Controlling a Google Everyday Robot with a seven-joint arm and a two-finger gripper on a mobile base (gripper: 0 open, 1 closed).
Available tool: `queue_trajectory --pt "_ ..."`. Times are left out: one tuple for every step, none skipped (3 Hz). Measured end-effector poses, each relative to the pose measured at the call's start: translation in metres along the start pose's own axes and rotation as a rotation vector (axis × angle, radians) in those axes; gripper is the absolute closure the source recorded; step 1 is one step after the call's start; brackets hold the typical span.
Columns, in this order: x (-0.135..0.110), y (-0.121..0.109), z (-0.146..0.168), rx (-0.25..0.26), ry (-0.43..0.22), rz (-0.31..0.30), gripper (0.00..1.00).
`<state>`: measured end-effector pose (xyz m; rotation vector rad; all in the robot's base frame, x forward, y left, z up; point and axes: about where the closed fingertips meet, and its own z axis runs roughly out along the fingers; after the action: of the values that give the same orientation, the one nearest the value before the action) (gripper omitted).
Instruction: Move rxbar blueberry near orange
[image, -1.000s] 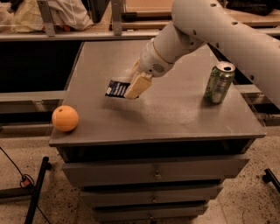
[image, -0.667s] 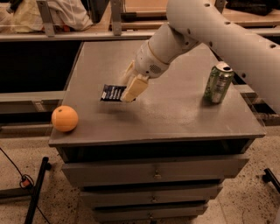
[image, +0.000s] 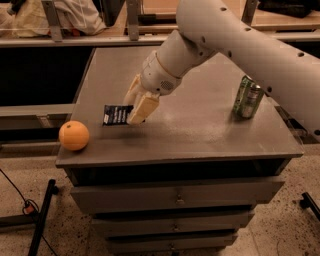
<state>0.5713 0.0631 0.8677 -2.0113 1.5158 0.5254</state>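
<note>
The rxbar blueberry (image: 115, 114), a small flat bar in a dark navy wrapper, is held at its right end by my gripper (image: 136, 106), whose cream fingers are shut on it just above the grey cabinet top (image: 200, 130). The orange (image: 74, 135) sits at the front left corner of the top, a short way left of and below the bar. The white arm reaches in from the upper right.
A green drink can (image: 248, 97) stands upright near the right edge of the top. The cabinet has drawers (image: 175, 197) below. A shelf rail (image: 75, 40) runs behind, and a black stand leg (image: 42, 215) is on the floor at left.
My gripper has carried the bar left and toward the front, closer to the orange. The orange and the can have not moved.
</note>
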Motion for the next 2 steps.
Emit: queue_trajectory --pt "-0.0049 0.0080 0.0102 -0.016 -0.002 -0.023 1.00" --pt "-0.0060 0.0131 0.0157 -0.016 0.006 -0.022 0.82"
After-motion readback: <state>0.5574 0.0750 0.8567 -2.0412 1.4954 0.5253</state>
